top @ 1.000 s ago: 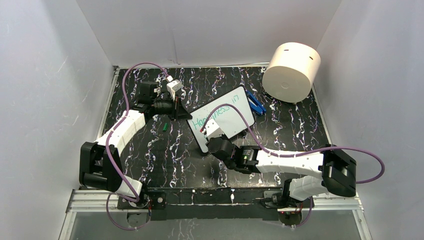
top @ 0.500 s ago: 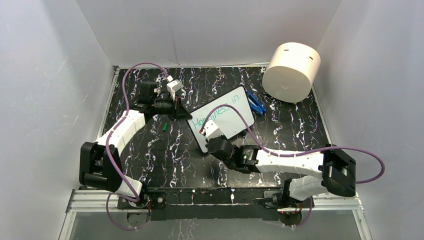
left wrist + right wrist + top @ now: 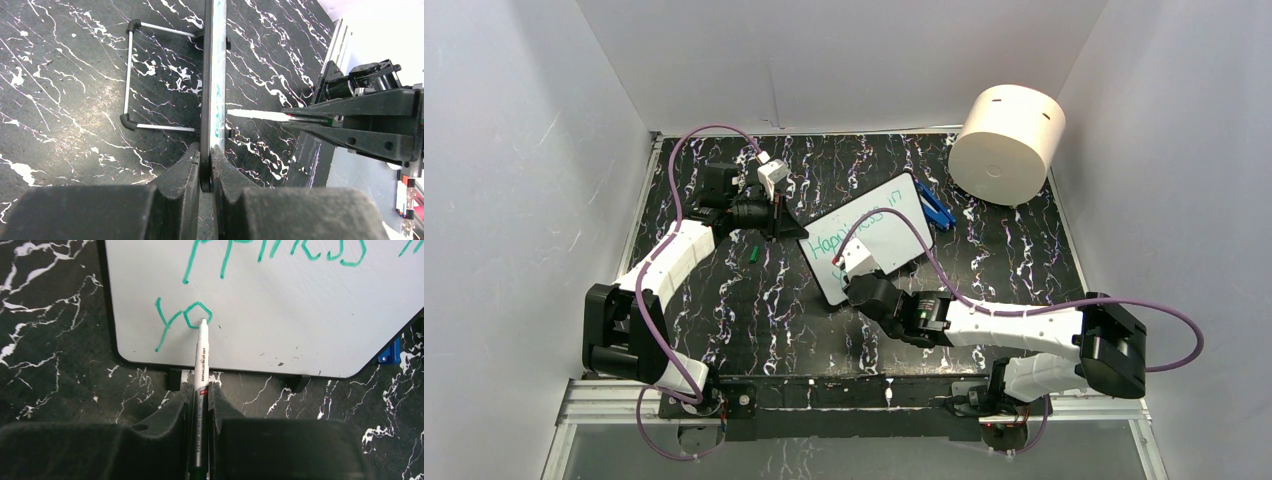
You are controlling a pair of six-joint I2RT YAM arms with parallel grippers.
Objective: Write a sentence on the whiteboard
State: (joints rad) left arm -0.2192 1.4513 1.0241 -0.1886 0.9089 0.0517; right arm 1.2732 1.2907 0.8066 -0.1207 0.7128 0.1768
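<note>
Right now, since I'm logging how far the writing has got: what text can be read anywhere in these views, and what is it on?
"Happiness in": teal first line on the whiteboard; the right wrist view shows only "ppiness", with the tops cut off.
"yo": teal second line on the same board, ending at the tip of the marker.
Small print on the marker's barrel: too small to read.
Nothing else is legible.

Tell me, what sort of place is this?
Probably a robotics lab test booth: plain white walls box in a black marbled table, two robot arms are bolted at its near edge, and one holds a marker to a small whiteboard.
</note>
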